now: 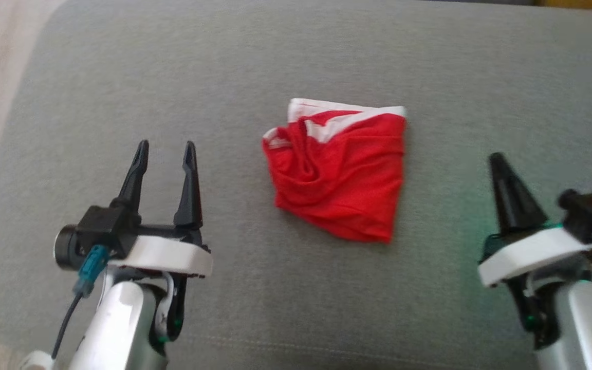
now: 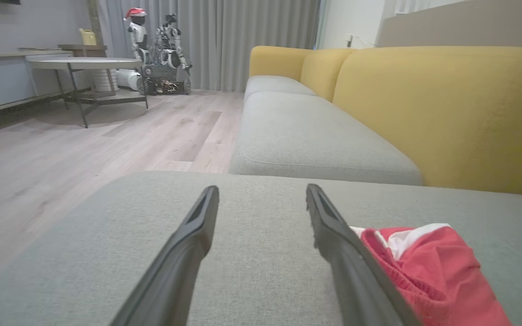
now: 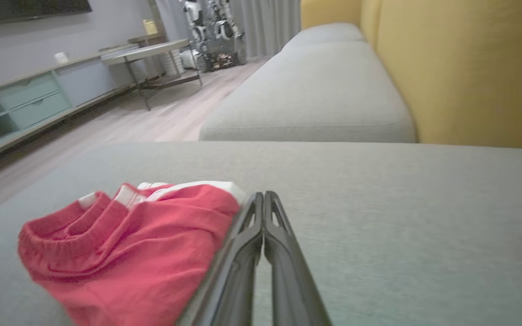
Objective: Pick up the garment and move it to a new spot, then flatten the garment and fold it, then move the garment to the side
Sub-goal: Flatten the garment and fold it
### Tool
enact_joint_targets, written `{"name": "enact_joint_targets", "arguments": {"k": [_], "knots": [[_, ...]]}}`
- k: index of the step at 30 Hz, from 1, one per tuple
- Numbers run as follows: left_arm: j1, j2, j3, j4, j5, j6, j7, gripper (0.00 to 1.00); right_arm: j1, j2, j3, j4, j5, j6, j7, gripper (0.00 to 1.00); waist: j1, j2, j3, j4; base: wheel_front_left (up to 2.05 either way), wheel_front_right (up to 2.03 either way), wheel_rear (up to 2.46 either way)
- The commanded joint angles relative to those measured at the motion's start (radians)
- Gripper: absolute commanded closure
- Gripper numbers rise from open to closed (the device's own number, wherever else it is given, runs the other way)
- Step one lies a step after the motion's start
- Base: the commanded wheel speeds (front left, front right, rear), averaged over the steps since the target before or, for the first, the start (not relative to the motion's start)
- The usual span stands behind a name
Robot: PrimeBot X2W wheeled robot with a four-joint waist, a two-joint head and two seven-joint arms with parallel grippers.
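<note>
garment (image 1: 339,172): red with a white band, bunched, mid grey cushion (image 1: 121,77), between both arms | left gripper (image 1: 166,149): jaws apart, empty | right gripper (image 1: 499,162): jaws together on nothing, beside the cloth | step, judged: pick-up | advice: part the right jaws, pinch the band edge low, lift straight

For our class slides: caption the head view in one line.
Red-and-white fabric garment lies on grey upholstered cushion between open left gripper and shut right gripper.
</note>
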Motion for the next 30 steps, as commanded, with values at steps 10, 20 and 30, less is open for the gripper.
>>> {"name": "enact_joint_targets", "arguments": {"k": [10,20,30], "knots": [[-0.043,-0.035,0.016,-0.039,0.019,-0.014,-0.012,0.0,-0.182,0.015,0.206,0.22,0.025,-0.001,0.003,1.0,0.0,0.0,0.004,0.203,0.0,0.0,0.0],[-0.028,-0.048,0.029,-0.046,0.029,-0.026,-0.012,0.0,-0.299,0.053,0.305,0.479,0.034,-0.001,-0.017,1.0,0.0,0.0,0.014,0.243,0.0,0.0,0.0],[-0.039,-0.054,0.041,-0.048,0.041,-0.042,-0.012,0.0,-0.415,0.082,0.461,0.648,0.078,-0.001,-0.07,1.0,0.0,0.0,0.031,0.216,0.0,0.0,0.0]]}}
